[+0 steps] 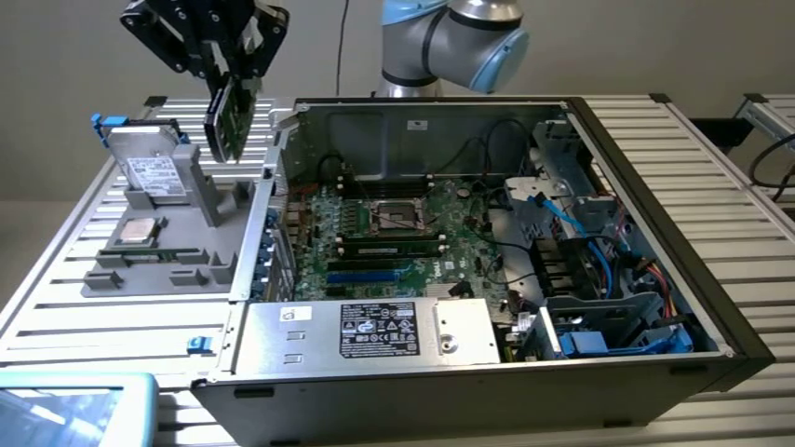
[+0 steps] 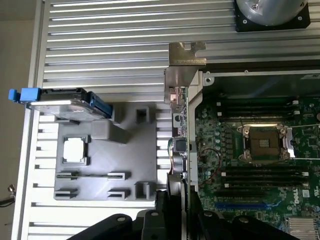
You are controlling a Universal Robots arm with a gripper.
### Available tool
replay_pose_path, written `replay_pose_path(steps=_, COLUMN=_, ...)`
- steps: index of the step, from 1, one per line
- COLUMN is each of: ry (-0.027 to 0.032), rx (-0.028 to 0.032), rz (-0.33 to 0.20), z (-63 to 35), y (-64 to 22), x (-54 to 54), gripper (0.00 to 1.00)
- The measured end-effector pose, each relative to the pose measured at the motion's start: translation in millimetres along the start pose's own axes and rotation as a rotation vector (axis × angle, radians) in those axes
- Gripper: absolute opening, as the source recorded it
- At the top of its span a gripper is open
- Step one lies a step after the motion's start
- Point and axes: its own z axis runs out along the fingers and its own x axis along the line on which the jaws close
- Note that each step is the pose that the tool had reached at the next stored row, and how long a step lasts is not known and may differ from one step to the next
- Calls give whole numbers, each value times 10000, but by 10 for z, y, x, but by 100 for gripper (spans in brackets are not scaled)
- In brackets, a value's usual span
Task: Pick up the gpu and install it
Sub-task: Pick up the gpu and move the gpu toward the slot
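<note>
Black gripper [image 1: 234, 67] [image 2: 176, 194] is raised, with its jaws pinching the top edge of the gpu [image 1: 227, 126] [image 2: 181, 131], a thin green circuit card with a silver metal end bracket. The card hangs upright in the air, touching nothing else. It is above the border between the grey plastic parts tray [image 1: 162, 270] and the open black computer case [image 1: 646, 177]. 1 silver hard drive with a white label [image 1: 155, 172] stands in the tray.

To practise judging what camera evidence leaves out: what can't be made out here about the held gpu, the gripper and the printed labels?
1. The gpu: the wrist view sees it edge-on, so neither face shows.
2. The gripper: its upper part is cut off by the exterior view's top edge.
3. The power supply label: exterior view, print too small to read.
4. The hard drive label: exterior view, print too small to read.
</note>
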Motion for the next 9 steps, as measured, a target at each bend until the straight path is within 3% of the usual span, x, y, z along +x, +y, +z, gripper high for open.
replay_pose_path(steps=9, ry=22, rx=1, rz=5, z=-20, y=14, x=-395, gripper=28)
